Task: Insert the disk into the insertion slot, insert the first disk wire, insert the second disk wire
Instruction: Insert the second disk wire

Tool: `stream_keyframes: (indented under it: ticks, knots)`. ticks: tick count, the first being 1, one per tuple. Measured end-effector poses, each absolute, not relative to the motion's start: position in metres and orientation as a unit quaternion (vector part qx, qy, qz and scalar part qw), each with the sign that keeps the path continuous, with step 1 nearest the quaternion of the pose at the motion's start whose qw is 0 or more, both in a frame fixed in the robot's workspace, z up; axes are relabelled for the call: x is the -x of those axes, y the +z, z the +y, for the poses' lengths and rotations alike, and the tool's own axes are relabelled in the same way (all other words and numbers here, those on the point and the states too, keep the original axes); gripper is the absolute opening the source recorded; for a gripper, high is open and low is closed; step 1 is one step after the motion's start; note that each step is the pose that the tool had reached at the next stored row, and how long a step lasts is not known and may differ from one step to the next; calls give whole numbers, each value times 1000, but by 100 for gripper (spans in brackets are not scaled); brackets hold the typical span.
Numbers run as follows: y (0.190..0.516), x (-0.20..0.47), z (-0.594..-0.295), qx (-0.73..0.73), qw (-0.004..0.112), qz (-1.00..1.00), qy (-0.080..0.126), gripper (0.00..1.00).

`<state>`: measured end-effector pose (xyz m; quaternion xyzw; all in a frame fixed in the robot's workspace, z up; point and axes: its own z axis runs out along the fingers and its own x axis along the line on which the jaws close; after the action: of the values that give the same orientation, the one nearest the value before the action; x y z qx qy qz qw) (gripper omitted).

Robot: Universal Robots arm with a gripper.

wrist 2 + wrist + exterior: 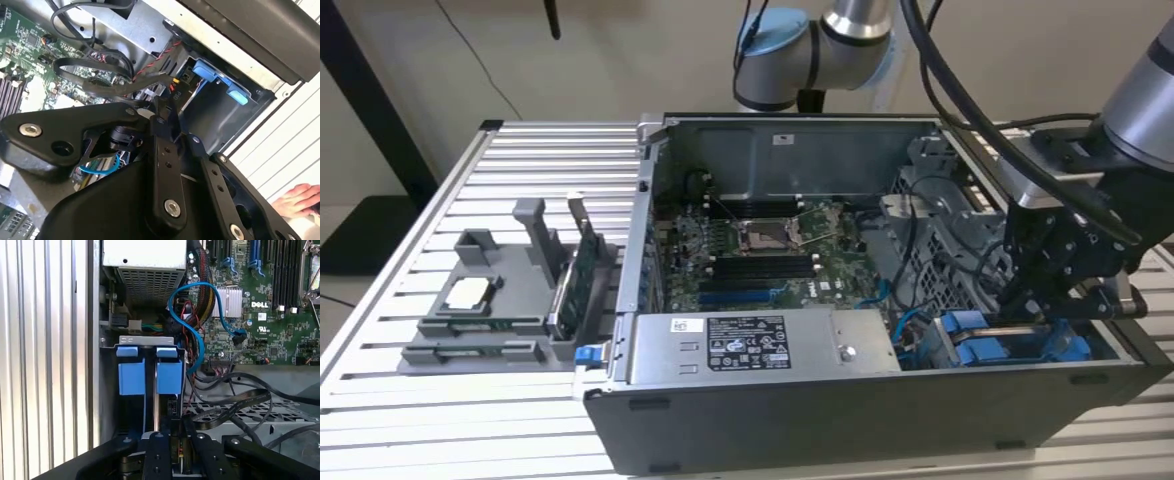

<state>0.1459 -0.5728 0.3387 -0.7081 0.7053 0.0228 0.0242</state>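
The disk sits edge-on inside the insertion slot [107, 390] at the case's near corner on the exterior view's right. Its blue carrier tabs [167, 372] face outward and also show in the exterior view [983, 340]. A thin silver edge of the disk [156, 405] shows between the two blue tabs. My gripper [179, 442] hangs right at the bay, its black fingers [160, 455] close together around a dark connector with red and yellow wires [179, 455]. In the second wrist view the gripper [167, 107] ends at that black wire plug [176, 94] beside the blue carrier [212, 75].
A blue data cable [192, 305] loops from the bay to the green motherboard [270, 300]. Flat black cables [235, 402] lie over the perforated metal cage. The silver power-supply box [754, 345] stands beside the bay. A hand [300, 197] rests on the slatted table outside the case.
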Motion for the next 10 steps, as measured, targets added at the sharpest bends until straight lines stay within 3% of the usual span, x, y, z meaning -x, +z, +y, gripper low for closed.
stream_keyframes:
  ticks: [10]
  knots:
    - [350, -146, -573, 708, 26, 705, 25, 24]
